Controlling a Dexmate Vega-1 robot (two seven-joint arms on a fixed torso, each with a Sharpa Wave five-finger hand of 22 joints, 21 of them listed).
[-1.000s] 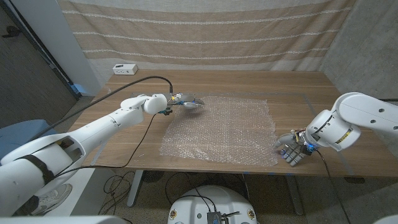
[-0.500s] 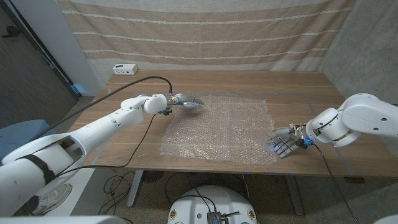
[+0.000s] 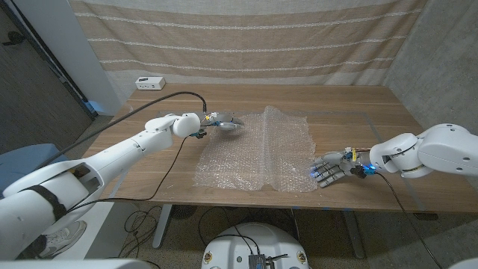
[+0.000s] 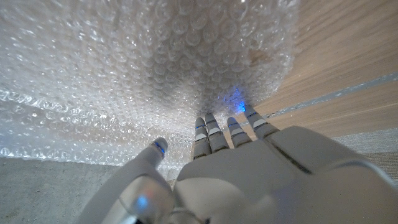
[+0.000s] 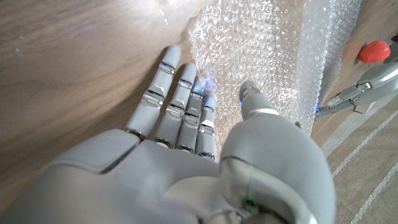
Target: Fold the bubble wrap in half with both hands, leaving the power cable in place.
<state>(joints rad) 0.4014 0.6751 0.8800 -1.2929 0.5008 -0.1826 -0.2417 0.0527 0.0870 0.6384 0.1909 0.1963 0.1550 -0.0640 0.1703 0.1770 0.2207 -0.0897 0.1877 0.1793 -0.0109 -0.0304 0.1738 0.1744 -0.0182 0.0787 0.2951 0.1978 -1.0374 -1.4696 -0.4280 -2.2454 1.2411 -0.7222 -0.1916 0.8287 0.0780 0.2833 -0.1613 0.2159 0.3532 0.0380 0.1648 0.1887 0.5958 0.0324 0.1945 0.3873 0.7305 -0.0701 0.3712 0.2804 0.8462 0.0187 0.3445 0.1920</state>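
- The bubble wrap [image 3: 258,153] lies at the middle of the wooden table [image 3: 358,104], a ridge raised down its middle.
- The right hand [image 3: 332,168], fingers [image 5: 180,93] extended, touches the wrap's 3 o'clock edge; whether it grips, I cannot tell.
- The left hand [image 3: 224,123] rests on the wrap's 10 o'clock corner; grip unclear.
- A black cable [image 3: 168,97] runs near the left arm.

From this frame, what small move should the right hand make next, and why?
Probably carry the right edge further toward the left hand, which pins the far left corner. The right hand touches the near right edge of the bubble wrap, a ridge has risen mid-sheet, but the fold is not yet laid over.
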